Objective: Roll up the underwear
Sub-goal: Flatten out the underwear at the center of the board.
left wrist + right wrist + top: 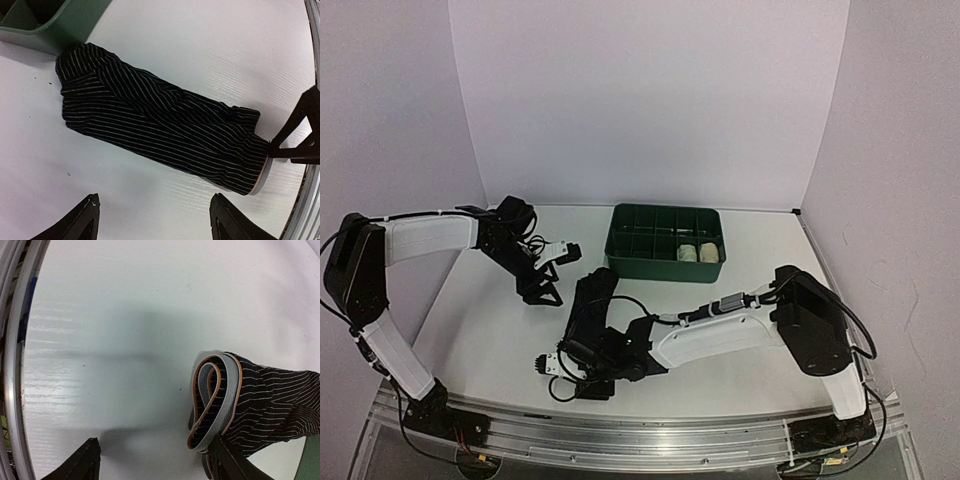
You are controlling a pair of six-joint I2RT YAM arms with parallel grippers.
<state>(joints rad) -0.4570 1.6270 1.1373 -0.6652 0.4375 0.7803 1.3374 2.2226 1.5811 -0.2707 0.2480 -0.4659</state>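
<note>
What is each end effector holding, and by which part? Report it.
Nothing. Left end effector and right end effector stand open; the striped underwear lies ungripped.

I'm looking at a plain white matte desk (490,330) in the middle of the top view. Three flat, pale lilac-white panels box it in: the back wall panel (650,100) at upper centre, the left wall panel (380,100), and the right wall panel (900,150). A ribbed silver aluminium rail (670,435) runs along the bottom edge. The light is soft and even, and shadows are faint.
</note>
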